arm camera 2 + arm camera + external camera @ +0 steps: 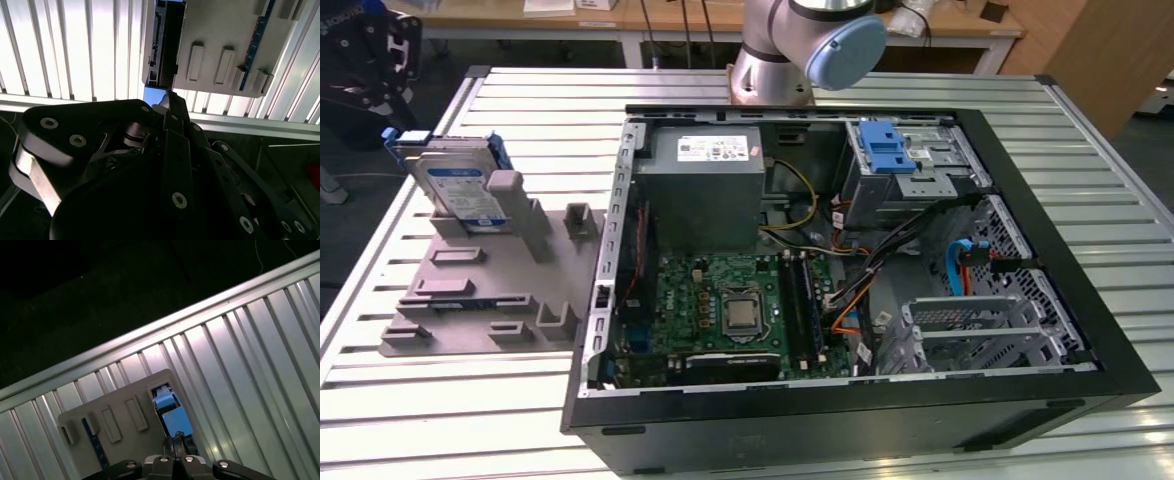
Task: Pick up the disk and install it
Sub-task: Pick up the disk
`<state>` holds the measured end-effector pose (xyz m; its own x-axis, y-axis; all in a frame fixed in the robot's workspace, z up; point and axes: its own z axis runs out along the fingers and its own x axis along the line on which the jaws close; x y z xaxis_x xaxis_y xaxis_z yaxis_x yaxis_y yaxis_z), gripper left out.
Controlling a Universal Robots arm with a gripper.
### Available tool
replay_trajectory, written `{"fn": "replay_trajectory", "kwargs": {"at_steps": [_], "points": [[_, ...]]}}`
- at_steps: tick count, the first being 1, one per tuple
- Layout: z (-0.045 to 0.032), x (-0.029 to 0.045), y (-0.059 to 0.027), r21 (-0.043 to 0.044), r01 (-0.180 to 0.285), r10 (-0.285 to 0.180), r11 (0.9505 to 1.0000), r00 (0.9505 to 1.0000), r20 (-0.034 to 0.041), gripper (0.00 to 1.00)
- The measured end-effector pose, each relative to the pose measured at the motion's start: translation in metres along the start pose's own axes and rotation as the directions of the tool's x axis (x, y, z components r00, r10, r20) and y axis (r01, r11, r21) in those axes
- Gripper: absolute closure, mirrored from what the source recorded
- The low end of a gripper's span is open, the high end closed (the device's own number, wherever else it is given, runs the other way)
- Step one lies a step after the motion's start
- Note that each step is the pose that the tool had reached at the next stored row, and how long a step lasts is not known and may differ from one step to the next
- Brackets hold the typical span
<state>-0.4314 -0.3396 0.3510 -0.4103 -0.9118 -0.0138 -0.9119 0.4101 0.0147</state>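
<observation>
The disk [460, 188], a silver-grey drive with a white-and-blue label in a blue carrier, stands on edge in a slot at the far end of a grey fixture [467, 290], at the exterior view's left. In the first wrist view I see the disk [170, 412] from above, with my gripper [175, 444] well over it and apart from it. In the second wrist view the black fingers of my gripper [167, 101] meet at their tips with nothing between them, just short of the disk's edge [167, 40].
An open computer case [1067, 250] lies beside the fixture, with a motherboard [734, 310], a grey power supply [707, 190], a drive bay with a blue latch [887, 150] and a metal cage [974, 330]. The slatted metal table [467, 430] runs under everything. The arm's base [787, 50] stands behind the case.
</observation>
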Motion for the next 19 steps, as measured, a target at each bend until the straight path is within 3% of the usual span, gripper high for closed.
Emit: {"fn": "replay_trajectory", "kwargs": {"at_steps": [7,19], "points": [[0.0000,0.0000,0.0000,-0.0009,0.060,-0.060,0.9982,0.9982,-0.0008,0.89],[0.0000,0.0000,0.0000,-0.0009,0.061,-0.061,0.9981,0.9981,-0.0009,0.89]]}}
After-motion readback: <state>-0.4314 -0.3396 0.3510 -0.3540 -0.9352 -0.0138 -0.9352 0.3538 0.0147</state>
